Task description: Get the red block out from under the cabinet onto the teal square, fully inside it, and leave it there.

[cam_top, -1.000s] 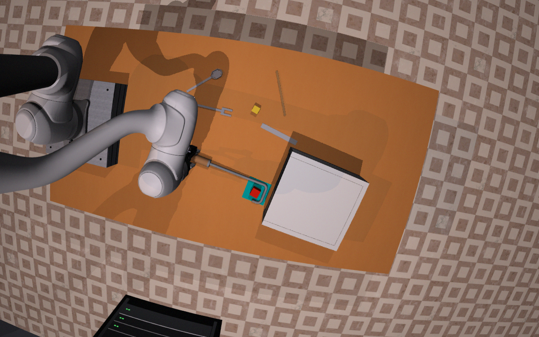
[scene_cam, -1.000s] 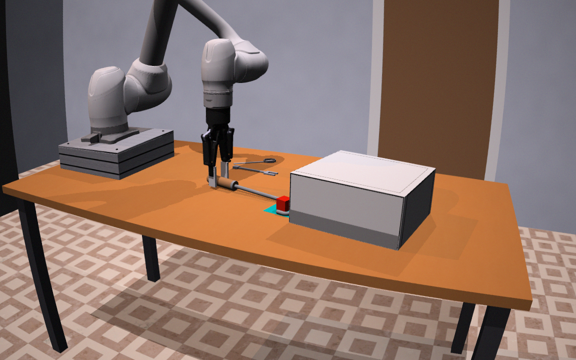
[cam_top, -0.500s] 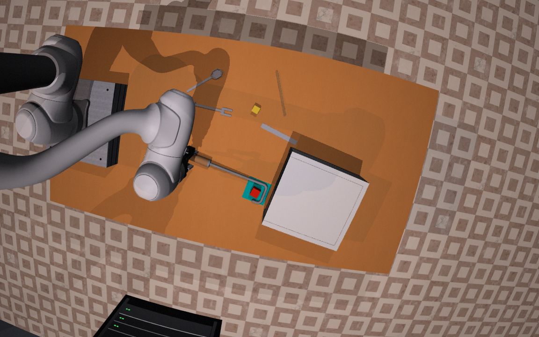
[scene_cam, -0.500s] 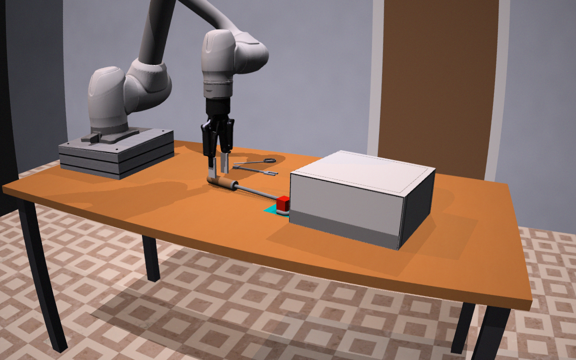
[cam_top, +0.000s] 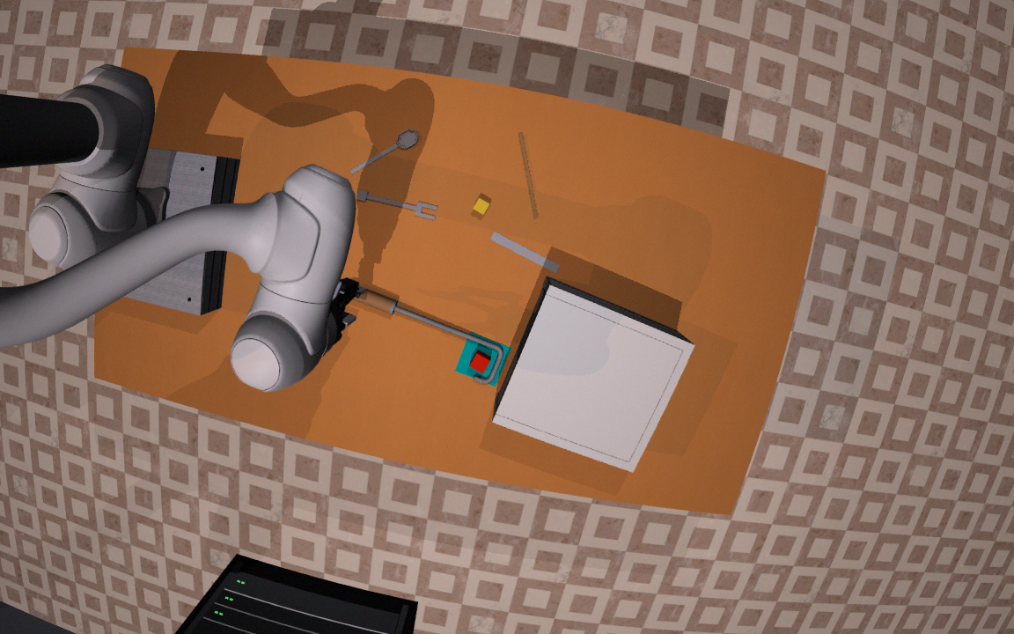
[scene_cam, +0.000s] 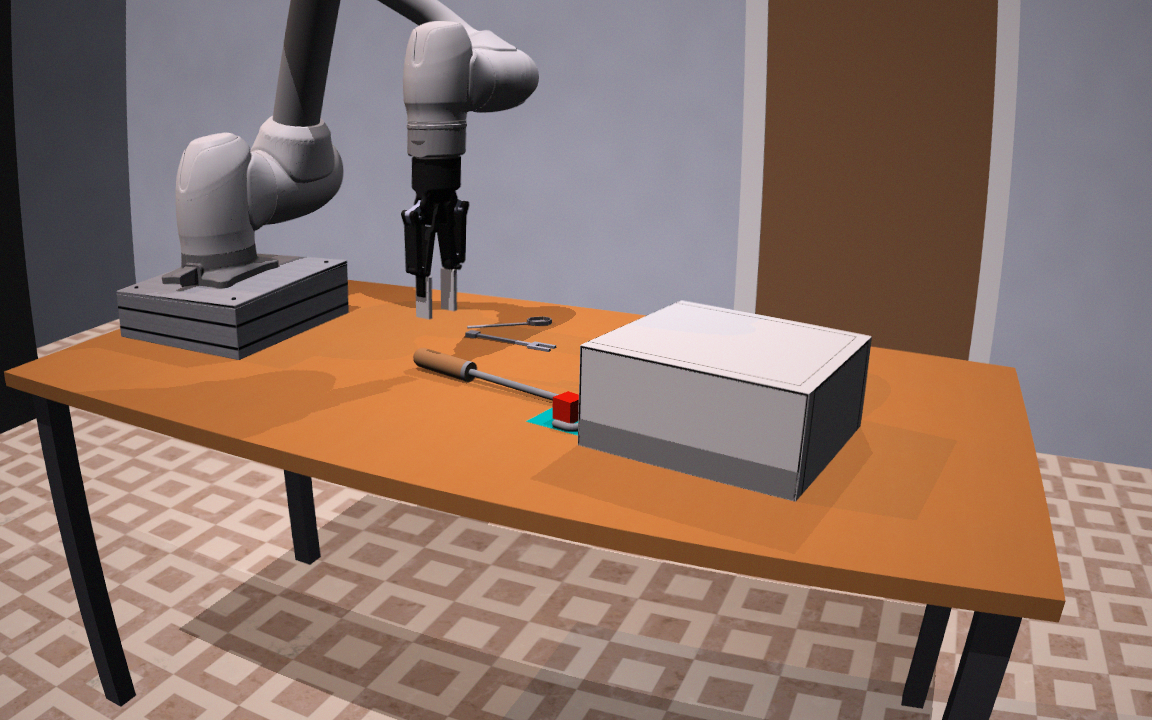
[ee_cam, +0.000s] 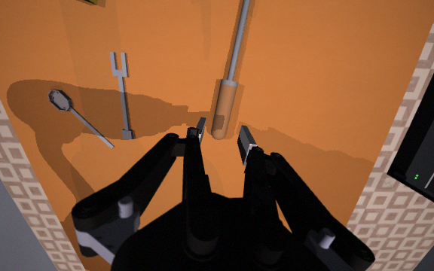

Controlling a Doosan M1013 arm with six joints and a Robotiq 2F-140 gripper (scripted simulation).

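The red block [cam_top: 480,362] [scene_cam: 566,407] stands on the teal square [cam_top: 463,365] [scene_cam: 539,418], outside the cabinet [cam_top: 594,382] [scene_cam: 692,385]. From above it appears inside the square's outline. A hook tool with a tan handle [cam_top: 377,301] [scene_cam: 443,363] [ee_cam: 225,102] lies on the table. Its grey hook curves around the block on the cabinet side, over the square. My gripper [scene_cam: 436,306] [ee_cam: 221,130] is open and empty, raised above the table by the handle's rear end. In the top view the arm partly hides the fingers.
A grey fork-shaped tool [cam_top: 396,203] [scene_cam: 510,340] [ee_cam: 123,102] and a round-headed tool [cam_top: 407,139] [scene_cam: 538,320] [ee_cam: 59,100] lie beyond the handle. A yellow block [cam_top: 481,205], a thin stick [cam_top: 528,174] and a flat grey bar [cam_top: 522,251] lie farther along the table.
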